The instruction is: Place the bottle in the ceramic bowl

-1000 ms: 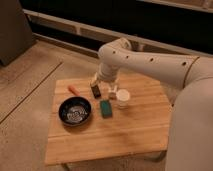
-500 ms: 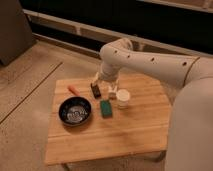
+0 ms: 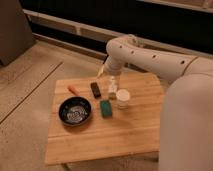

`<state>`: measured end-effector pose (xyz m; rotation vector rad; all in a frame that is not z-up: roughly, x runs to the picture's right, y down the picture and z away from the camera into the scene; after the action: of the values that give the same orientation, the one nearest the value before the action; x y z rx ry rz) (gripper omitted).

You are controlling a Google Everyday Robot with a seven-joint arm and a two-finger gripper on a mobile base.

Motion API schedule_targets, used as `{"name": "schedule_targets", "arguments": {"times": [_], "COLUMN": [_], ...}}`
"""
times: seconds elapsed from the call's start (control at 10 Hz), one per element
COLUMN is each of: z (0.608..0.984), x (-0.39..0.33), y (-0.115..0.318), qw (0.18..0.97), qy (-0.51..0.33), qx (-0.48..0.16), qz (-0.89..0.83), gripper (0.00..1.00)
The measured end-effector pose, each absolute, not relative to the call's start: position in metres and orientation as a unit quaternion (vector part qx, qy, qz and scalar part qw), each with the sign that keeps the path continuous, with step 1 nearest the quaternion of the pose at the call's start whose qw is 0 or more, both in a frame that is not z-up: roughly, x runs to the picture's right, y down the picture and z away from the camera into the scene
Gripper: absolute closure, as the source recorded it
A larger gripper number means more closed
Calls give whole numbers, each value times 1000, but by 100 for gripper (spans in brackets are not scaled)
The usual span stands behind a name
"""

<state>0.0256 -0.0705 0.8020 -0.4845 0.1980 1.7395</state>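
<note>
Pale translucent slim bottle stands upright on wooden table, between flat black bar and white cup. Gripper hovers just above it, fingers spread, empty. Risk: descending finger clips cup or topples bottle. Round black speckled ceramic bowl sits front-left.

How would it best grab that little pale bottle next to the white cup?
Probably around its slim body, from above: the bottle stands upright, with the white cup close on one side and the black bar on the other. The hand hovers just behind it.
</note>
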Motion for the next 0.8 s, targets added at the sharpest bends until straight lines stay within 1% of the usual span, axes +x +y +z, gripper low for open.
{"name": "schedule_targets", "arguments": {"times": [0.5,0.8], "z": [859,884], "x": [30,43], "y": [-94,-114], "qw": [628,640], "qy": [87,101], "qx": [-215,-202], "qz": [743,735], "gripper": [35,35]}}
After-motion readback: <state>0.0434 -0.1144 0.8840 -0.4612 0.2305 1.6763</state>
